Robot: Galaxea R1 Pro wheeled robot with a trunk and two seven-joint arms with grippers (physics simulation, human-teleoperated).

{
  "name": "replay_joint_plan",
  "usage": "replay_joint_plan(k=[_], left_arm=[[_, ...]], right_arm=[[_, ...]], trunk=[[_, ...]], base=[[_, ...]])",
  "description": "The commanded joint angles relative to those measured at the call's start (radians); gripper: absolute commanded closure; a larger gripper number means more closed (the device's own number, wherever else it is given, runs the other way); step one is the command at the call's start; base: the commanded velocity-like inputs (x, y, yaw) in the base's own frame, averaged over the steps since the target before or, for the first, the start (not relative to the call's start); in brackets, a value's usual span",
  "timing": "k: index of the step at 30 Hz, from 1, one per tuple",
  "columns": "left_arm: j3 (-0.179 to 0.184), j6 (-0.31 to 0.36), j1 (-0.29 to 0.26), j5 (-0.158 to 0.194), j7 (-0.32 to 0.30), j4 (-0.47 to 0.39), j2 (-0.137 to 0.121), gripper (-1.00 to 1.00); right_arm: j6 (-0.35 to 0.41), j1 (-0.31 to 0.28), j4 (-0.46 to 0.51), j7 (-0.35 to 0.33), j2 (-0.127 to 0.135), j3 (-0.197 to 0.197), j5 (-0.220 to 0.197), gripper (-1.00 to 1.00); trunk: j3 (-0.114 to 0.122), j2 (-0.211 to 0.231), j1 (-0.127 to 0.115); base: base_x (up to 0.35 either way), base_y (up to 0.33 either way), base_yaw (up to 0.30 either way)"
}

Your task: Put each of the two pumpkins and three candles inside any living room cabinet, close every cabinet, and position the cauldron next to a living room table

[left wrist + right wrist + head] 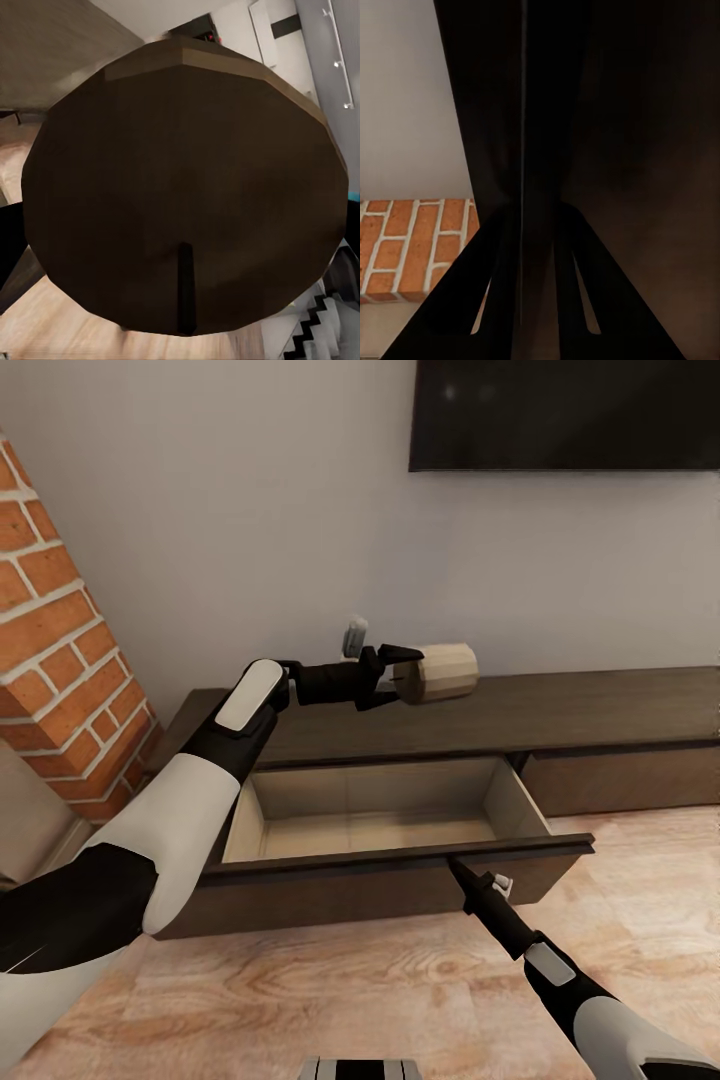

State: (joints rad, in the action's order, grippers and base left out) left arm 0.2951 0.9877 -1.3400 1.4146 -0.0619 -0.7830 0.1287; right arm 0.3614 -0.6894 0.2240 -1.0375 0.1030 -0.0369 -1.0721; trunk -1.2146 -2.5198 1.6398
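Note:
A tan candle (440, 673) lies on its side in my left gripper (408, 675), which is shut on it just above the top of the long dark-brown cabinet (600, 715). In the left wrist view the candle's end face (187, 187) looks dark brown, with its wick pointing at the camera. Below it, one cabinet drawer (370, 830) stands pulled out and its pale inside is bare. My right gripper (457, 865) is shut on the top edge of the drawer front (300, 895); in the right wrist view its fingers (487, 277) close on that dark panel. Pumpkins, cauldron and table are out of view.
A red brick column (50, 660) rises at the left, close to the cabinet's end. A dark TV screen (565, 415) hangs on the grey wall above. A small grey-white camera mount sits on my left wrist. Light wooden floor (350, 990) lies in front.

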Motion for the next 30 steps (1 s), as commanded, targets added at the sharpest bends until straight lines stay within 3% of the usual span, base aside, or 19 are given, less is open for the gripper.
replay_joint_plan(k=[1, 30], left_arm=[[0.000, 0.002, -0.001, -0.003, -0.007, 0.001, 0.000, 1.00], [0.002, 0.002, -0.001, -0.003, -0.006, 0.001, 0.000, 1.00]], right_arm=[[0.022, -0.001, 0.000, -0.050, -0.014, 0.028, -0.003, 1.00], [0.022, -0.001, 0.002, -0.050, -0.015, 0.028, -0.003, 1.00]], trunk=[[-0.001, 0.000, -0.001], [-0.001, 0.000, -0.001]], base=[[-0.093, 0.000, 0.000], [-0.019, 0.000, 0.000]])
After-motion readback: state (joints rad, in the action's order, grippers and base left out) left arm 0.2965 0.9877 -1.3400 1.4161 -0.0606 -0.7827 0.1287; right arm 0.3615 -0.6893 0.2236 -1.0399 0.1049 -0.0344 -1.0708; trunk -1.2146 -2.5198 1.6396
